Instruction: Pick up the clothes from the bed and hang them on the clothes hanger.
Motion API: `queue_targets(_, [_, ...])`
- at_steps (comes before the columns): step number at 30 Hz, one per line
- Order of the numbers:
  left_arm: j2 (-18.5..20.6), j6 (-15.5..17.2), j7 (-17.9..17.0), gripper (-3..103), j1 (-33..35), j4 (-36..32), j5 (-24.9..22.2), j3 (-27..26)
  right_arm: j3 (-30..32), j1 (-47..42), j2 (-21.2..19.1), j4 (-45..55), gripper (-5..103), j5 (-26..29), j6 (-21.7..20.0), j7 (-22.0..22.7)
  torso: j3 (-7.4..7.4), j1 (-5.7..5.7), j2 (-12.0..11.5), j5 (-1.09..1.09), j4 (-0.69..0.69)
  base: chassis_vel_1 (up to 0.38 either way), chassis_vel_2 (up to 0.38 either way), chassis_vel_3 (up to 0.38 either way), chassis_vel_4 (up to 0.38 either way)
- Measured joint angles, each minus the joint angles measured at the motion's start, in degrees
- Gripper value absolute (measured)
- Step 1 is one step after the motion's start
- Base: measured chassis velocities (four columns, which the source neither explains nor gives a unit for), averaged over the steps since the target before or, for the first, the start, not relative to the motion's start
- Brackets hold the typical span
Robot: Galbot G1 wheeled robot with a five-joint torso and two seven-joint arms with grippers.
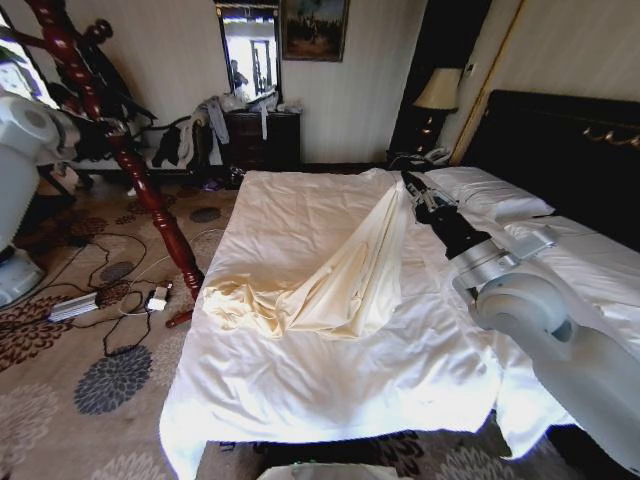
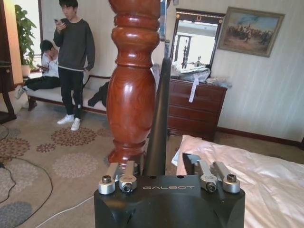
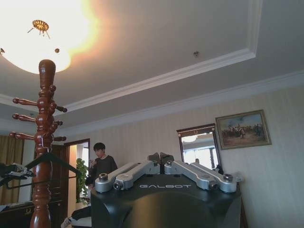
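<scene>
Jaws of the right gripper [image 1: 404, 181] are pinched together on a lifted fold of the clothes [image 1: 340, 280], a large pale cream-yellow garment of thin, slightly shiny fabric; in the right wrist view the fingers [image 3: 154, 158] meet at their tips. From that raised fold the garment drapes down in a long ridge and spreads in a crumpled heap on the bed [image 1: 300, 390], a wide bed with a white quilted duvet, white pillows and a tall black headboard.

The left gripper [image 2: 167, 164] is closing on the clothes hanger [image 2: 159, 118], a slim dark hanger seen edge-on as a narrow black blade rising between its jaws, which are still half open. Directly behind the hanger stands the tall reddish-brown turned wooden coat stand [image 1: 120, 140], very close to the gripper. In the right wrist view the same hanger appears far off beside the stand.

A dark wooden dresser [image 1: 262, 138] with a heap of grey and dark clothing sits against the far wall. Cables lie on the patterned carpet [image 1: 110, 385] beside the bed.

The right arm reaches forward over the bed from the right, its wrist turned upward toward the ceiling. The left arm is raised at the left edge, pointing toward the stand.
</scene>
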Motion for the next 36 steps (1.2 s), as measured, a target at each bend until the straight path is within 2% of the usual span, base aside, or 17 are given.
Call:
queue_targets(1, [-0.03,0.05,-0.05,44,-0.04,0.19,-0.11,0.00,-0.08,-0.01,0.03,-0.02,0,-0.08,0.00,0.00,0.00,0.00,0.00,0.00,0.00,0.000,0.000,0.000,0.000])
queue_targets(2, [-0.03,0.05,-0.05,44,-0.04,0.19,-0.11,0.00,-0.08,-0.01,0.03,-0.02,0,-0.08,0.00,0.00,0.00,0.00,0.00,0.00,0.00,0.000,0.000,0.000,0.000])
queue_targets(7, [0.17,0.08,0.31,20,-0.16,-0.10,-0.63,-0.07,-0.21,0.10,-0.05,-0.33,0,-0.18,0.07,-0.08,0.00,-0.01,0.00,0.00,-0.01,0.000,0.000,0.000,0.000])
queue_targets(13, [0.49,-0.57,0.94,20,-0.22,-0.78,-0.75,-0.13,-0.29,0.38,-0.14,-0.34,0,-0.18,0.10,-0.11,0.00,0.00,0.00,-0.01,0.01,0.000,0.000,0.000,0.000])
queue_targets(24, [2.14,-2.62,1.73,20,-1.97,-4.91,-3.99,-0.21,-0.19,0.31,-0.11,-0.04,0,-0.23,0.17,-0.12,0.00,0.00,0.00,0.00,0.01,0.000,0.000,0.000,0.000])
queue_targets(28, [3.93,-2.71,1.61,20,-0.94,-9.74,-6.56,-1.57,-0.04,-0.01,0.01,0.10,0,-0.47,0.17,-0.12,0.00,0.00,0.00,0.00,0.00,0.000,0.000,0.000,0.000])
queue_targets(31, [6.13,-2.63,0.72,20,2.21,-15.95,-9.01,-4.75,0.09,-0.43,0.14,0.15,0,-0.87,0.17,-0.09,0.00,0.00,0.00,0.00,0.00,0.000,0.000,0.000,0.000])
queue_targets(32, [6.13,-2.63,0.72,20,2.21,-15.95,-9.01,-4.75,0.09,-0.43,0.14,0.15,0,-0.87,0.17,-0.09,0.00,0.00,0.00,0.00,0.00,0.000,0.000,0.000,0.000])
queue_targets(35, [8.92,-2.23,0.31,20,7.86,-22.82,-10.84,-10.64,0.14,-0.78,0.29,0.17,0,-1.13,0.17,-0.01,-0.01,0.00,0.00,0.01,0.00,0.000,0.000,0.000,0.000])
queue_targets(36, [8.92,-2.23,0.31,20,7.86,-22.82,-10.84,-10.64,0.14,-0.78,0.29,0.17,0,-1.13,0.17,-0.01,-0.01,0.00,0.00,0.01,0.00,0.000,0.000,0.000,0.000])
